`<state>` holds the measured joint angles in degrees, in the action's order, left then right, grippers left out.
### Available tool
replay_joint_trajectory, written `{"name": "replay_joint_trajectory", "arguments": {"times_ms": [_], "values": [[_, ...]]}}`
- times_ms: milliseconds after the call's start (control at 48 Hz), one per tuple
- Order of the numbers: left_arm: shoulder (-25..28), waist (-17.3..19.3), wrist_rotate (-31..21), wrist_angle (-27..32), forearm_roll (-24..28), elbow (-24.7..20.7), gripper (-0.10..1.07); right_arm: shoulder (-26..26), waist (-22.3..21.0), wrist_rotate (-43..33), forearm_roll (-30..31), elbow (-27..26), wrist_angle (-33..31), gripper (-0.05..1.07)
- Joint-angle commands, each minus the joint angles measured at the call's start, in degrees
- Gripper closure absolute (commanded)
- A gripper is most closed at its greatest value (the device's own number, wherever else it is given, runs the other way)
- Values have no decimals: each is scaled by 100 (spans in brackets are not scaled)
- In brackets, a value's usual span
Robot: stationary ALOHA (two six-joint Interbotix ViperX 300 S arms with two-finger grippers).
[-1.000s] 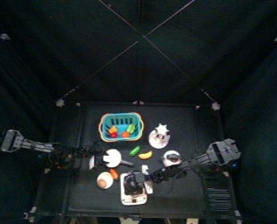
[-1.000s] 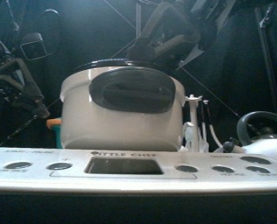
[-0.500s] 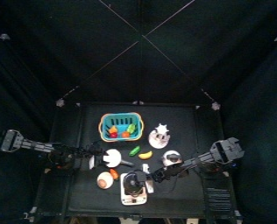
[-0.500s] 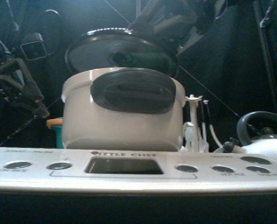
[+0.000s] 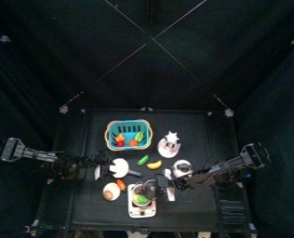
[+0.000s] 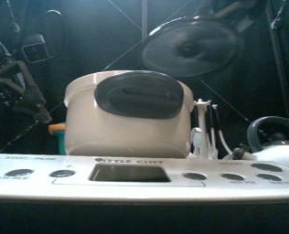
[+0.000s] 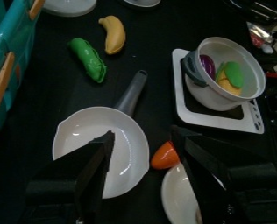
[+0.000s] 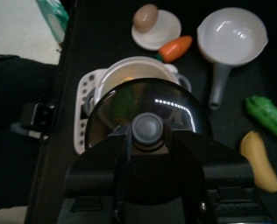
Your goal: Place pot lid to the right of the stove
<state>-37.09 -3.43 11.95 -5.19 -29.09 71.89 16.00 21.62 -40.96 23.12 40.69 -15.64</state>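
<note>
The pot lid [image 6: 191, 44], a dark round disc, hangs tilted in the air above and to the right of the white pot [image 6: 125, 114]. My right gripper [image 8: 147, 133] is shut on the lid's centre knob, and the lid [image 8: 166, 109] hides most of the pot below it. In the top view the right gripper [image 5: 171, 189] is just right of the uncovered pot [image 5: 142, 196] on the white stove [image 5: 140, 208]. The stove's front panel [image 6: 134, 172] fills the bottom of the front view. My left gripper [image 7: 141, 166] is open above a white pan [image 7: 88, 140], left of the stove [image 7: 223, 112].
A blue-green basket [image 5: 128, 135] stands at the back. A banana [image 7: 111, 33] and a green vegetable [image 7: 89, 58] lie mid-table. A white kettle with a dark handle [image 5: 183, 168] is to the right of the stove. An egg and an orange piece [image 5: 121, 185] lie to its left.
My right gripper has lifted the lid off the pot and carried it up and to the right. The pot now stands uncovered. The left arm has not moved.
</note>
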Motion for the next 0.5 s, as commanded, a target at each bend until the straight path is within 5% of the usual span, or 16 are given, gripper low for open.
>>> {"name": "replay_joint_trajectory", "arguments": {"times_ms": [0, 229, 479], "values": [[0, 26, 9, -9, 9, -167, 8, 343, 88, 0, -404, 272, -18, 49], [9, 88, 0, -18, 0, -193, 8, 589, 114, 0, -967, 861, -26, 49], [0, 88, -9, -18, 0, -193, 8, 88, -53, 0, -1002, 1116, -35, 48]]}}
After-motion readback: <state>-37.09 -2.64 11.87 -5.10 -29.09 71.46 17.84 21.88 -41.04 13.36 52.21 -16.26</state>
